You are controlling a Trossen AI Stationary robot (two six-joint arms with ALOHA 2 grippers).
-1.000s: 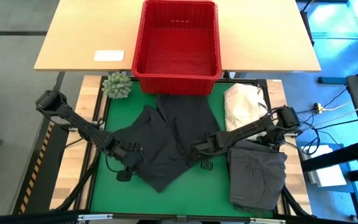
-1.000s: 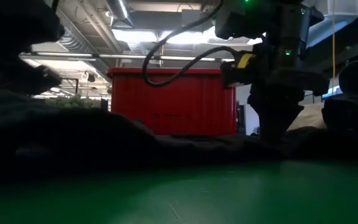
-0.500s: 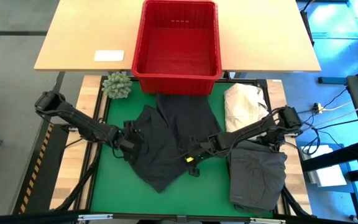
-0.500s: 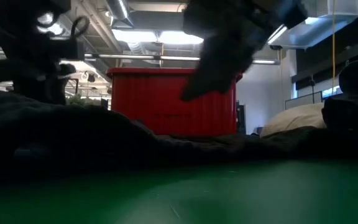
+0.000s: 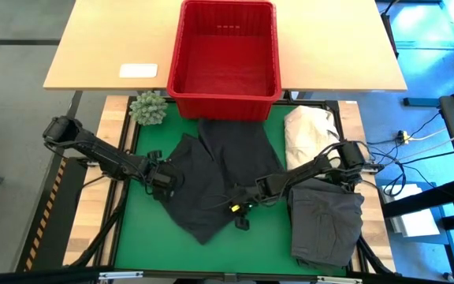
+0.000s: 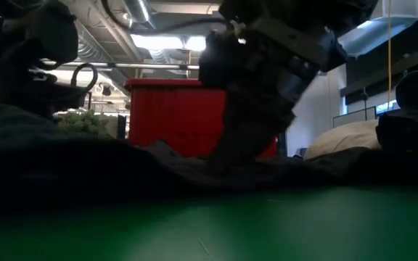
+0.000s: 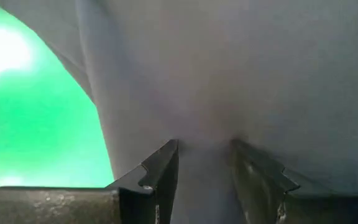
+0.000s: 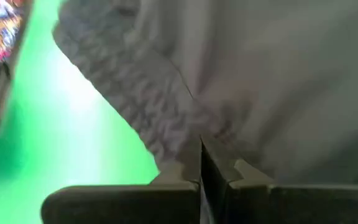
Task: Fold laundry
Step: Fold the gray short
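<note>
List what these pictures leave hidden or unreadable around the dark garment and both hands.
- High view: the left hand and right hand are dark against the dark garment; their fingers blur into it.
- Low view: cloth and arm fill the middle of the frame, hiding the green mat beyond.
- Right wrist view: how much cloth is pinched cannot be told.

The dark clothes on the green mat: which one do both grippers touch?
The spread-out dark garment in the middle, below the red basket. The left gripper is open over it and the right gripper grips its edge; the folded grey garment lies untouched.
</note>
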